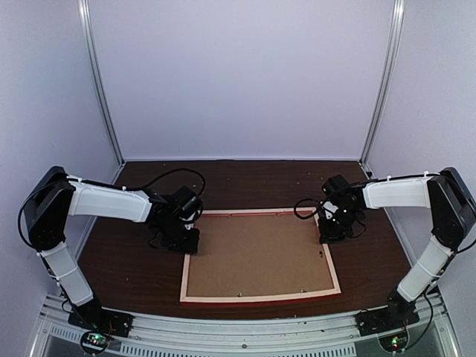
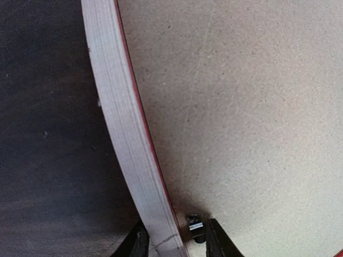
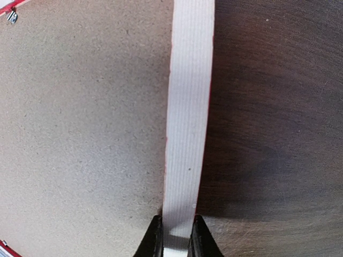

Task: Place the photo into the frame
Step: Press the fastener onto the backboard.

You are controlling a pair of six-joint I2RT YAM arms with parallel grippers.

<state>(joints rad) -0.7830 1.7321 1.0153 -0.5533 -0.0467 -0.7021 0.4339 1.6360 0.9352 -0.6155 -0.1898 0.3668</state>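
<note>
The frame (image 1: 260,298) lies face down on the dark table, pale wood back upward, with thin red edges showing. A brown backing board (image 1: 256,253) fills it. The photo is hidden from every view. My left gripper (image 1: 186,239) is at the frame's left rail near the far corner. In the left wrist view its fingers straddle the rail (image 2: 123,123) and a small metal clip (image 2: 195,227), touching both. My right gripper (image 1: 327,236) is shut on the right rail (image 3: 187,107), one finger on each side of it (image 3: 176,235).
The dark wooden table (image 1: 134,268) runs round the frame on all sides. White walls with metal posts (image 1: 104,97) close off the back and sides. More small clips sit along the board's edges, two along the near edge.
</note>
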